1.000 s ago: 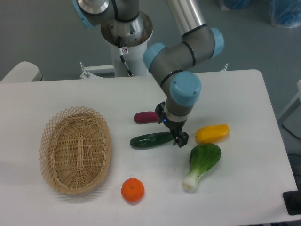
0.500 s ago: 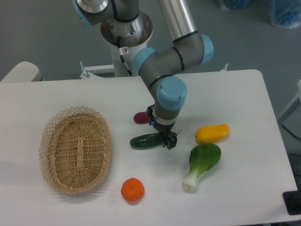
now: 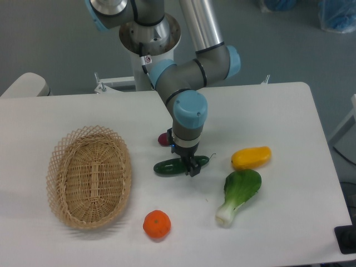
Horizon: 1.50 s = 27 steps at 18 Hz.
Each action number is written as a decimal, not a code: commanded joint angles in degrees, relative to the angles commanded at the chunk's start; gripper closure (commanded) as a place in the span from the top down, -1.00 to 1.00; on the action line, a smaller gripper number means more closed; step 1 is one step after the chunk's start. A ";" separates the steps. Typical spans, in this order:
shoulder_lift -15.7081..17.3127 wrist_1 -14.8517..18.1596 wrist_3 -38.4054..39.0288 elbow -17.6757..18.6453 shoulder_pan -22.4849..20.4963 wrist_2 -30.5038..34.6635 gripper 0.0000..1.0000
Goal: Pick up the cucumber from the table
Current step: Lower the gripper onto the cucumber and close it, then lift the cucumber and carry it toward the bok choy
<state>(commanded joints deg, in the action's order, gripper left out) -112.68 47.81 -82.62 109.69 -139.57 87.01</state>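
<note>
The dark green glossy cucumber (image 3: 168,167) lies on the white table (image 3: 278,111), its thin stem pointing right. My gripper (image 3: 189,165) hangs straight down over the cucumber's right half, fingers low at the vegetable. The fingers are open. The cucumber still rests on the tabletop.
A purple sweet potato (image 3: 163,139) peeks out behind the wrist. A yellow vegetable (image 3: 251,157) and a bok choy (image 3: 239,194) lie to the right. A wicker basket (image 3: 90,177) stands at the left and an orange (image 3: 157,224) sits near the front.
The arm has swung left, carrying the gripper from the cucumber's right end to above its right half. The cucumber has not moved.
</note>
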 joint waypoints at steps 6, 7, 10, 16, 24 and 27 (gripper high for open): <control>-0.26 -0.53 1.85 -0.44 0.44 0.00 -0.23; -0.35 -0.44 1.94 -0.70 0.44 0.09 -0.25; -0.26 -0.35 2.64 -1.84 0.44 0.09 -0.28; 0.35 2.27 1.59 -9.04 -0.52 0.26 -0.27; -1.49 14.05 1.50 -21.60 -3.51 0.26 -0.27; -4.21 17.13 1.59 -27.58 -3.51 0.26 -0.27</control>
<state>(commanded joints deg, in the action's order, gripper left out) -116.89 64.94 -81.04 82.11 -143.09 87.28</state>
